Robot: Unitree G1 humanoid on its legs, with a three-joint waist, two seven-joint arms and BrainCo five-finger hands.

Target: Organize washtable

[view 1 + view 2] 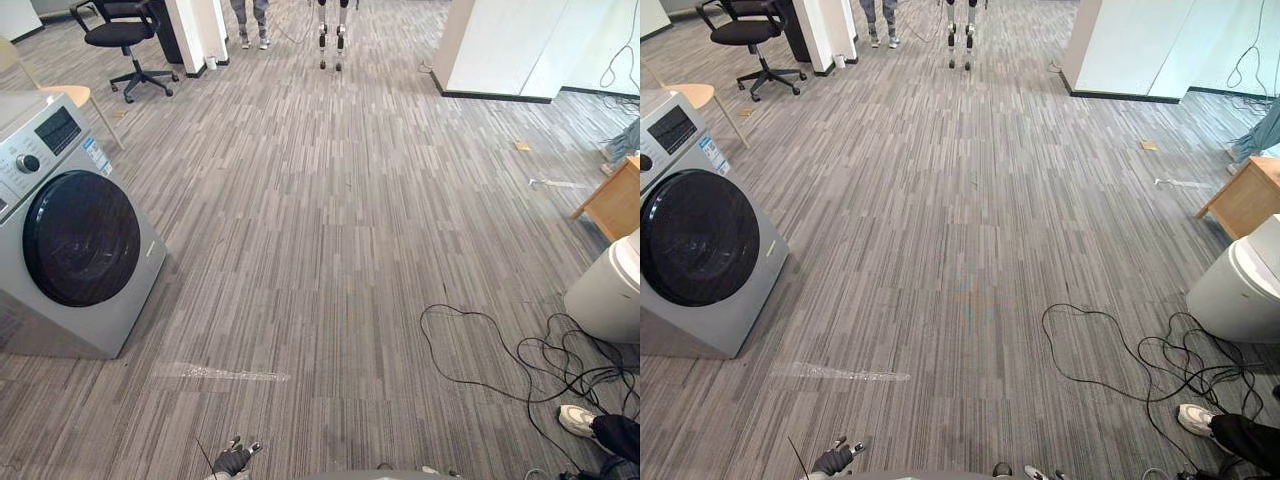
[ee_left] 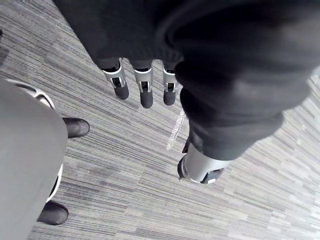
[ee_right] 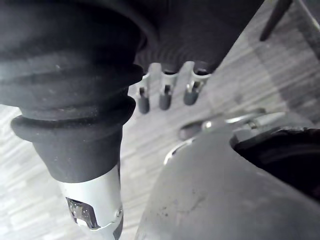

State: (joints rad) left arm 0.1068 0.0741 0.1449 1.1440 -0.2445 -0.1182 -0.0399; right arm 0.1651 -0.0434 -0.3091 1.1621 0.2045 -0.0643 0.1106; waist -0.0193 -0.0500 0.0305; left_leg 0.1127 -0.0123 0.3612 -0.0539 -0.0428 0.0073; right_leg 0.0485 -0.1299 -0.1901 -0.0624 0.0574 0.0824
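Left hand (image 1: pixel 235 460) hangs low over the floor (image 1: pixel 330 250), fingers straight and empty; right hand (image 3: pixel 165 97) hangs relaxed too, holding nothing. Washer (image 1: pixel 80 240) stands at the floor's left edge, door shut.

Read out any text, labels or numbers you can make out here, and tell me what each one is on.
No text is legible.
Sticker on the washing machine, upper front corner: print too small to read.
Display on the machine's top front: dark, no readable digits.
Markings around the dial: too small to read.
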